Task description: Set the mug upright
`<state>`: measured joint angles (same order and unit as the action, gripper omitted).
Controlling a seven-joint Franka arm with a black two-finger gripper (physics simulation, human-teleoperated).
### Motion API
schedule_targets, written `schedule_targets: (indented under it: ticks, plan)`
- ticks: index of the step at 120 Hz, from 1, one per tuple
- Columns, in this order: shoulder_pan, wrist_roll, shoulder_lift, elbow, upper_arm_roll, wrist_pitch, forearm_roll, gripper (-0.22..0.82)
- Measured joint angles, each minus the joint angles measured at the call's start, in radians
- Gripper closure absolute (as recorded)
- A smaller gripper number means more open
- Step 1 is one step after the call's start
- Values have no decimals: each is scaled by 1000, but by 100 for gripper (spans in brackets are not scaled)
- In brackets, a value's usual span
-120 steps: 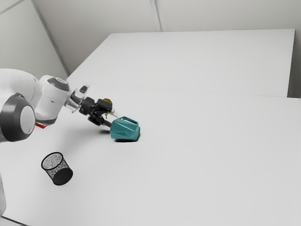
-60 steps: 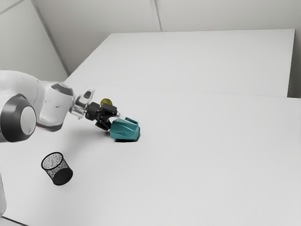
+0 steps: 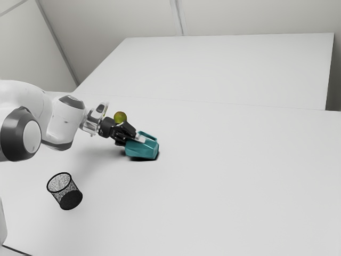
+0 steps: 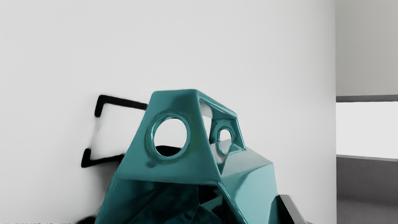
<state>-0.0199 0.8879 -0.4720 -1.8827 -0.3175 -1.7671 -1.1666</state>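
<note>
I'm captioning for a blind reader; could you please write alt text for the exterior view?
The black gripper of a white robot arm reaches a teal faceted mug lying on its side, handle up, on a white table. A black mesh cup stands nearer the camera, a round yellow-green object beyond the gripper.

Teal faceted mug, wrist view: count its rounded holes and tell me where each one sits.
2: the larger hole is in the flat panel beside the mug's dark open mouth, the smaller hole at the far end of its handle. Hidden sides may hold more.
</note>
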Motion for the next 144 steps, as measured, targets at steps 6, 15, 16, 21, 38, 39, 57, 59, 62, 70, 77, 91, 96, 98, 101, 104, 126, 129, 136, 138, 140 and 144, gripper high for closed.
schedule_targets:
  ticks: [6, 15, 16, 21, 38, 39, 57, 59, 62, 70, 77, 91, 96, 98, 101, 104, 126, 129, 136, 138, 140, 144]
  plan:
    - [0, 1, 2, -2, 0, -1, 1, 65]
    - [-1, 1, 16, -3, 6, -3, 3, 68]
    - [-1, 1, 20, -3, 8, -3, 3, 69]
    - [-1, 1, 37, -3, 14, -5, 7, 72]
    - [4, -6, 126, 10, 55, -29, 84, 74]
    - [6, -7, 133, 11, 60, -33, 94, 75]
    - [78, -56, 245, 14, 132, -139, 452, 76]
    - [91, -64, 255, 13, 135, -152, 499, 76]
    - [108, -75, 266, 12, 140, -172, 569, 77]
    - [141, -107, 279, 2, 151, -226, 738, 77]
    - [166, -135, 281, -7, 156, -270, 859, 77]
    - [192, -186, 276, -52, 158, -361, 1006, 77]
    - [198, -203, 271, -61, 158, -387, 1041, 78]
    - [200, -210, 268, -63, 158, -396, 1054, 78]
    - [203, -220, 265, -67, 158, -409, 1071, 78]
    - [206, -230, 263, -73, 158, -422, 1084, 78]
    - [217, -292, 272, -162, 158, -523, 1134, 78]
    - [218, -300, 276, -174, 158, -536, 1138, 78]
    - [220, -317, 282, -197, 158, -562, 1147, 78]
    - [221, -321, 284, -203, 158, -569, 1149, 78]
    - [223, -326, 286, -209, 158, -576, 1150, 78]
    - [225, -335, 289, -219, 158, -589, 1153, 78]
